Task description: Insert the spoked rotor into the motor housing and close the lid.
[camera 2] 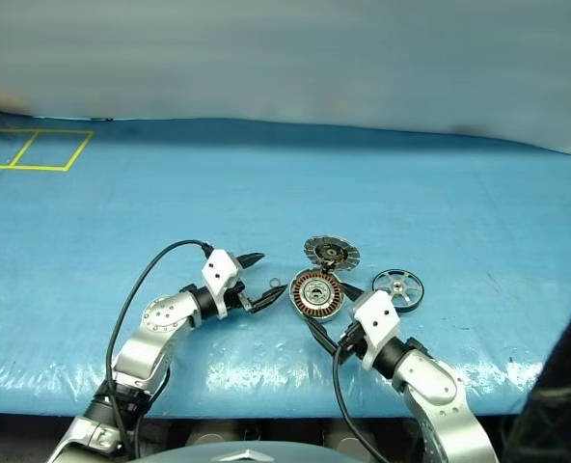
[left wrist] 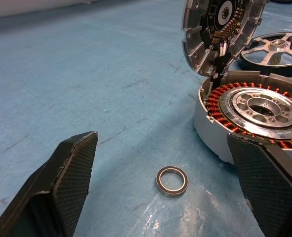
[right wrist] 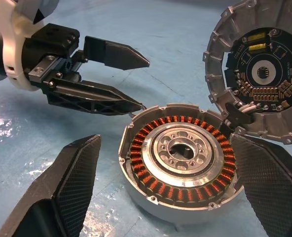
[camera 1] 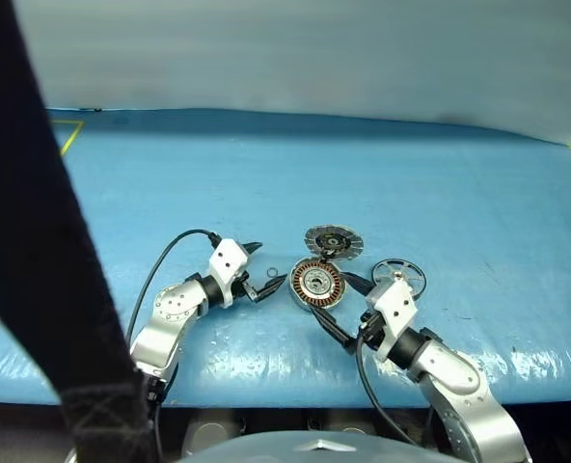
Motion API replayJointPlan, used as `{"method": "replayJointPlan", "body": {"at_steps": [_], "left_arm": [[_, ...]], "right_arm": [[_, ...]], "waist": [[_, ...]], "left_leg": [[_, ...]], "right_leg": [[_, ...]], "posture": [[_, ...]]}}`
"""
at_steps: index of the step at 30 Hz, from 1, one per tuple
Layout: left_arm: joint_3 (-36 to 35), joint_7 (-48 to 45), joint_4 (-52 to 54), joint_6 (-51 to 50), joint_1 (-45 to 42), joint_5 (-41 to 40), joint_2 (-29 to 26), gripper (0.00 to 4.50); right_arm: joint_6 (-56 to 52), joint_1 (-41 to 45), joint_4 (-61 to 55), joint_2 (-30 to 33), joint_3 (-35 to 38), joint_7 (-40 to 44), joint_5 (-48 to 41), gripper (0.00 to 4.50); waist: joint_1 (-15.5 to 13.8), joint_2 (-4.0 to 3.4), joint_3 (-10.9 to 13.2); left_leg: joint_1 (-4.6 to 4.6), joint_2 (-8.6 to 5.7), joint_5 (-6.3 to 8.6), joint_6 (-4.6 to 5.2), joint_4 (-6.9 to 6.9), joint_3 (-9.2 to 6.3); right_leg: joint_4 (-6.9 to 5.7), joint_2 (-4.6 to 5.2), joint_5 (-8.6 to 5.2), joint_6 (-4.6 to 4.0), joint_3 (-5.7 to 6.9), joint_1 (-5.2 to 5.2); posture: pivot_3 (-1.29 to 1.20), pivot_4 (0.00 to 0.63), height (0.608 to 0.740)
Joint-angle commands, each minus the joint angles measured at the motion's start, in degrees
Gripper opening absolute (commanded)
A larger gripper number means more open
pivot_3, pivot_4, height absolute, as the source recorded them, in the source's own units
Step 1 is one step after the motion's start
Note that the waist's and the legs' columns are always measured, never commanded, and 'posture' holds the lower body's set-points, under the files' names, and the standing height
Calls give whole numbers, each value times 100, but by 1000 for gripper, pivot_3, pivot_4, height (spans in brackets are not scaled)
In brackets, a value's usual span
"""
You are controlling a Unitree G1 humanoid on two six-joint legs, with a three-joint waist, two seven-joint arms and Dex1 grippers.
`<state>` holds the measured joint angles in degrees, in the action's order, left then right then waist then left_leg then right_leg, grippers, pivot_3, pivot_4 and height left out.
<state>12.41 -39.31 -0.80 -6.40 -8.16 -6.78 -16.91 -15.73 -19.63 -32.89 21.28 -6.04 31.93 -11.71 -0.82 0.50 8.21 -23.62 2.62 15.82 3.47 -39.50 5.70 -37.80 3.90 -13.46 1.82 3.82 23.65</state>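
Nothing is seated yet: the motor housing sits near the table's near edge, lid swung up; the spoked rotor lies just beside it (untouched); my left claw and right claw both gape empty.

Head stereo pair looks forward and down over the blue table from above. Left wrist camera sits low and close, facing right toward the motor housing. Right wrist camera views the same housing close from its near side. All views share housing and raised lid.
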Motion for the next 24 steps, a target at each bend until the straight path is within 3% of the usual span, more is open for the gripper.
{"method": "replayJointPlan", "body": {"at_steps": [1, 13, 24], "left_arm": [[68, 17, 330, -187, -137, 6, 15, 4500], [233, 634, 180, -797, -206, 520, 59, 4500], [241, 499, -731, -140, -377, 660, 7, 4500]], "right_arm": [[-104, -51, -331, 229, 74, 72, -83, 4432], [-90, 100, -235, 279, 3, -210, 40, 4432], [-88, 147, -157, 306, -124, -270, 149, 4432]], "waist": [[-1, 0, 0], [-14, 2, -1], [-15, 2, -2]], "left_leg": [[0, 0, 0, 0, 0, 0], [0, -2, 0, 1, -1, -1], [3, -1, -1, 1, -4, 0]], "right_leg": [[0, 0, -2, 4, 0, 0], [0, -1, -1, 8, -2, 0], [0, 0, -1, 8, -1, -5]], "posture": [[0, 150, 740], [0, 150, 740], [0, 150, 740]]}}
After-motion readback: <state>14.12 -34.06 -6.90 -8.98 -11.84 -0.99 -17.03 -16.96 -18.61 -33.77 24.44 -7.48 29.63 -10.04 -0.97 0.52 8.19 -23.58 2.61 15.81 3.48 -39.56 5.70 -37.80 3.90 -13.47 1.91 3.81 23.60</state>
